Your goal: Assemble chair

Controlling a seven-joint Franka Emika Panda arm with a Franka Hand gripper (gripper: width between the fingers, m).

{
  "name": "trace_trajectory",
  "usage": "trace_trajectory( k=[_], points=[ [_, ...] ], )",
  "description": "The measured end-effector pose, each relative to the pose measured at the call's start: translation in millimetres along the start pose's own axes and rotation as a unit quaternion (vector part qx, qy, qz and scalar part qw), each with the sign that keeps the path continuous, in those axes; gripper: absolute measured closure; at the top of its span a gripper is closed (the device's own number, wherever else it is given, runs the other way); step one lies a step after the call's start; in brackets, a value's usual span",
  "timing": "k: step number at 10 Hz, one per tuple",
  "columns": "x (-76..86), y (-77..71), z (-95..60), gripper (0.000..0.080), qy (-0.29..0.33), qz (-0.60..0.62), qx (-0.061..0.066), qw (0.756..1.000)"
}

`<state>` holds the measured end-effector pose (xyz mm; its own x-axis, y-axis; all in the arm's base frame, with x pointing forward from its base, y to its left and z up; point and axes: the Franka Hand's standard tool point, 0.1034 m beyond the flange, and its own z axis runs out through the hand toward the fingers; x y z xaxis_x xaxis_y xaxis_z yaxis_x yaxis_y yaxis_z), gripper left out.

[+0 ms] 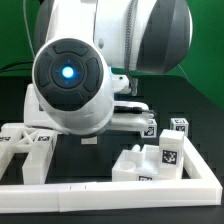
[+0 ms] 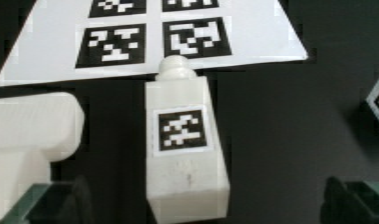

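In the wrist view a long white chair leg (image 2: 182, 140) lies on the black table. It has one square tag on its face and a round peg (image 2: 173, 68) at the end nearest the marker board. My gripper (image 2: 200, 206) is open. Its dark fingertips (image 2: 33, 206) stand wide apart on either side of the leg's other end, without touching it. A bigger white chair block (image 2: 29, 135) lies beside the leg. In the exterior view more tagged chair pieces (image 1: 160, 152) sit at the right, and the arm (image 1: 70, 85) hides the gripper.
The marker board (image 2: 150, 40) lies just beyond the leg's peg. Another tagged piece (image 2: 378, 100) shows at the wrist view's edge. In the exterior view the white border rail (image 1: 100, 188) runs along the front, with white parts (image 1: 25, 140) at the left.
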<state>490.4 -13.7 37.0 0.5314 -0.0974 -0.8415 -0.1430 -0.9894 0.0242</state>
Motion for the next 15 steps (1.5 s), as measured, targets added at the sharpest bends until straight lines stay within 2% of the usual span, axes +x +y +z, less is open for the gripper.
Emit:
trace_trajectory(
  k=[3,5,9,10,11,12,15],
  points=[
    [1.2,1.9,1.1,0.015,0.001,0.001,0.001,1.0],
    [10.1,2.4,30.2,0.015,0.005,0.012,0.002,1.0],
    [12.6,5.5,32.3,0.0177,0.011,0.021,0.004,1.0],
    [12.6,6.1,32.3,0.0354,0.011,0.021,0.005,1.0],
    [12.7,6.5,32.4,0.0354,0.011,0.022,0.005,1.0],
    [12.7,6.9,32.3,0.0515,0.01,0.022,0.005,1.0],
    [12.7,7.9,32.3,0.0514,0.01,0.023,0.006,1.0]
  ],
)
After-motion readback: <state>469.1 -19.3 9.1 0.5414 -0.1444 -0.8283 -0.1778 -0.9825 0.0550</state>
